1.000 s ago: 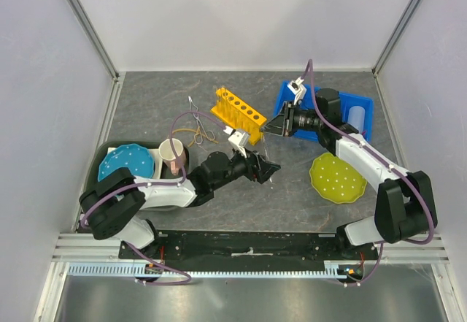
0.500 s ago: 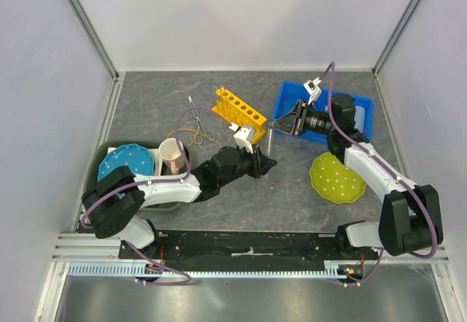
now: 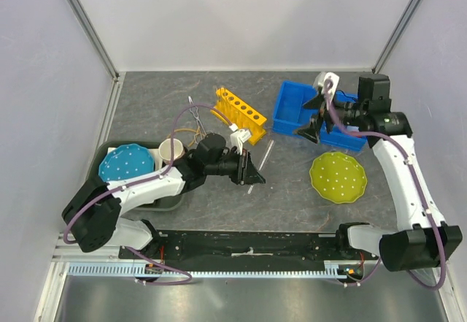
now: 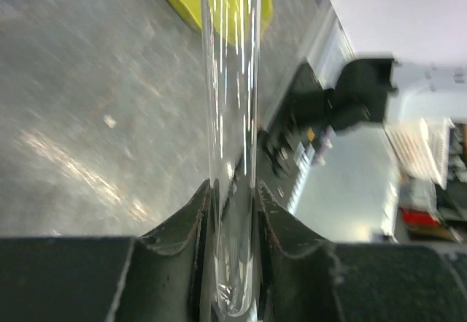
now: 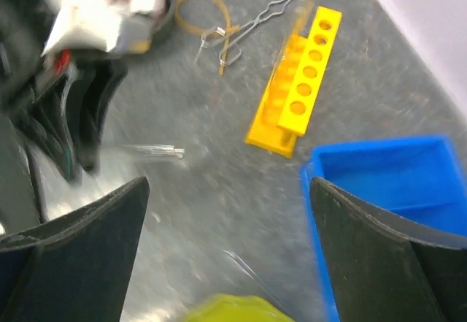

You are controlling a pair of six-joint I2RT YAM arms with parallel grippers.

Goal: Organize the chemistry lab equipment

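My left gripper point(image 3: 255, 170) point(image 4: 232, 190) is shut on the rounded end of a clear glass tube point(image 3: 265, 152) point(image 4: 232, 81) point(image 5: 155, 149), which sticks out toward the yellow holed rack point(image 3: 239, 110) point(image 5: 303, 81). My right gripper point(image 3: 308, 117) point(image 5: 228, 190) hangs open and empty over the left edge of the blue bin point(image 3: 292, 99) point(image 5: 379, 169). Metal tongs point(image 3: 195, 117) point(image 5: 252, 23) and a tan rubber loop point(image 3: 186, 133) point(image 5: 201, 15) lie left of the rack. A thin clear rod point(image 5: 252, 263) lies near the yellow-green plate.
The yellow-green dotted plate point(image 3: 337, 177) point(image 5: 233, 311) sits right of centre. At the left, a grey tray point(image 3: 164, 201) holds a blue dotted plate point(image 3: 125, 163), and a cream mug point(image 3: 172, 150) stands at its far right corner. Enclosure walls ring the mat.
The right gripper let go of the tube, opened wide and drew back right over the blue bin. The left gripper shut on the tube and pulled it slightly to the front and left.
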